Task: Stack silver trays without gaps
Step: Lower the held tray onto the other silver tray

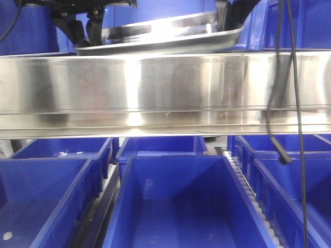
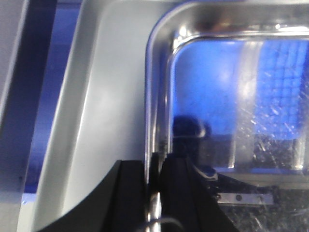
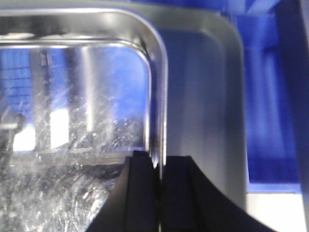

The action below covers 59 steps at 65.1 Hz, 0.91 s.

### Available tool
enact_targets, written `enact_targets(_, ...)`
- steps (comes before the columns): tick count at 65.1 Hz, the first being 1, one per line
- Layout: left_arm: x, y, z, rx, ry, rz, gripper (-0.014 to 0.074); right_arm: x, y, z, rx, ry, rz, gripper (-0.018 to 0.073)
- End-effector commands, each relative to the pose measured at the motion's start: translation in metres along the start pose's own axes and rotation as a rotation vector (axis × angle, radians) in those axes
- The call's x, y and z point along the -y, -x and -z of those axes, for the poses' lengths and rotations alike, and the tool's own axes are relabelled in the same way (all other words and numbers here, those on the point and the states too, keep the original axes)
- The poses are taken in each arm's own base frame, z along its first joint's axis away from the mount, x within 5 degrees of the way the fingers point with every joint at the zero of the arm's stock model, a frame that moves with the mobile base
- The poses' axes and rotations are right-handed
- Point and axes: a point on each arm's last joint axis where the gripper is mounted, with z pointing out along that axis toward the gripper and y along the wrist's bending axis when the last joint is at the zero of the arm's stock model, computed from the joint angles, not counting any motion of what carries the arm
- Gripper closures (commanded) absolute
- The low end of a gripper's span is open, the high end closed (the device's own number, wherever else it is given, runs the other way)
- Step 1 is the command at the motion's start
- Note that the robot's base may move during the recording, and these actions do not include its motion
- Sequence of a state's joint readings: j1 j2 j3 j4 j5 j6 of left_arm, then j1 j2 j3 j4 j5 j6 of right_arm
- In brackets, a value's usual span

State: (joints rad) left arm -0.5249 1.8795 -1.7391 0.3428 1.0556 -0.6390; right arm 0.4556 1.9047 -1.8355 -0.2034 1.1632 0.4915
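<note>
While both arms hold the top tray (image 1: 160, 25), the front view shows it above the long steel band (image 1: 165, 88). A strip of its wall stands proud of the rim of a wider pan beneath, which I take for the lower tray (image 1: 155, 45). Both rims run slightly higher toward the right. Whatever carries the pair is hidden behind the band. Blue crates (image 1: 176, 206) lie below, and a black cable (image 1: 279, 103) hangs at the right.

From the left wrist, the left end effector (image 2: 155, 169) is closed narrow, its dark fingers pinching the top tray's left rim just short of a rounded corner. Outside that rim, a duller grey sloping wall with its own rounded corner reaches further left; this looks like the lower tray.

From the right wrist, the right end effector (image 3: 158, 162) is likewise narrow, clamped on the top tray's right rim near its corner. The same grey wall shows beyond it.

The step in hand appears to be seating: the top tray is over the lower one but probably not fully down. The next move likely calls for lowering both sides evenly, with the corners matched. The end effectors should let go only once the rims meet, since the fingers on the rim could themselves hold a gap open.
</note>
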Motion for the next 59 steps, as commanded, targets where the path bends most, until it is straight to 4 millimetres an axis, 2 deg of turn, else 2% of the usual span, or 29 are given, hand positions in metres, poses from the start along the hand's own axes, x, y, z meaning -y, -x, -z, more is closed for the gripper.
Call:
enact_targets(1,0.0133,0.0023,0.0074,0.045,-0.095,0.005,0.0613,-0.0134,-0.0006,-0.0017,0.005,0.069,0.014,0.0627)
enact_targets(36,0.0133,0.0023,0.0074,0.045,-0.095,0.005,0.0613,-0.0138,-0.0035,-0.0101,-0.035,0.049,0.018,0.0617)
enact_targets(39,0.0133,0.0023,0.0074,0.045,-0.095,0.005,0.0613,-0.0138,-0.0035,-0.0101,-0.035,0.049,0.018,0.0564)
enact_targets(48,0.0133,0.0022,0.0074,0.045,-0.095,0.005,0.0568,-0.0138,-0.0035,-0.0101,-0.035,0.049,0.018,0.0284)
enact_targets(53,0.0132,0.0023,0.0074,0.046,-0.094,0.004,0.0462,-0.0138,-0.0035,-0.0101,-0.035,0.049,0.018,0.0192)
enact_targets(59,0.0127,0.0024,0.0082,0.047,-0.091,0.003,0.0312,-0.0138,-0.0035,-0.0101,-0.035,0.049,0.018,0.0173)
